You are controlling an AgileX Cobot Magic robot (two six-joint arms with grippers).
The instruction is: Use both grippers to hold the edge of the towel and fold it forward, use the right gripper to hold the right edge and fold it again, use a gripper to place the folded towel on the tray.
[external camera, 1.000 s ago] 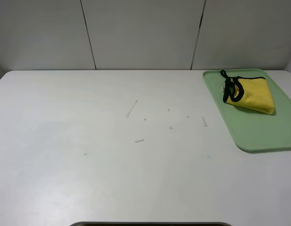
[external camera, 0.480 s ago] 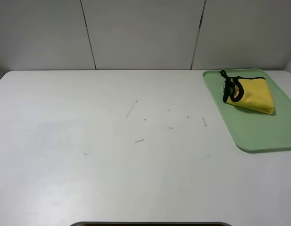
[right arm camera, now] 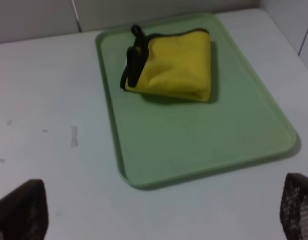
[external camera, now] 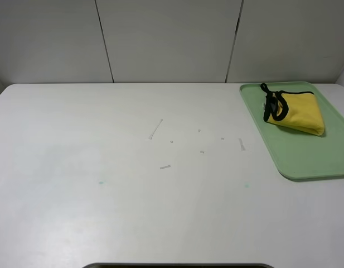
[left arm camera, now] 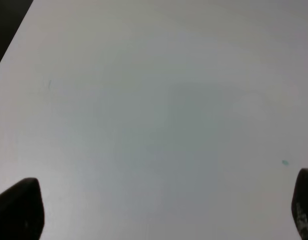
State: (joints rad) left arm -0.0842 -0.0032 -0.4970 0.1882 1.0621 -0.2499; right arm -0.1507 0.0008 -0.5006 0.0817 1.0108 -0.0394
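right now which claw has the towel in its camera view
The right claw: its view shows the folded towel on the tray; the left claw sees only bare table.

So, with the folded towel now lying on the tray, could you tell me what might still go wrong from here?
1. The towel sits at the far end of the tray, near its rim; its black loop reaches the rim, so a nudge might pull it over.
2. The fold looks loose and puffy, so it may spring open.
3. The right gripper hangs near the tray, jaws wide, and a careless move could bump it.
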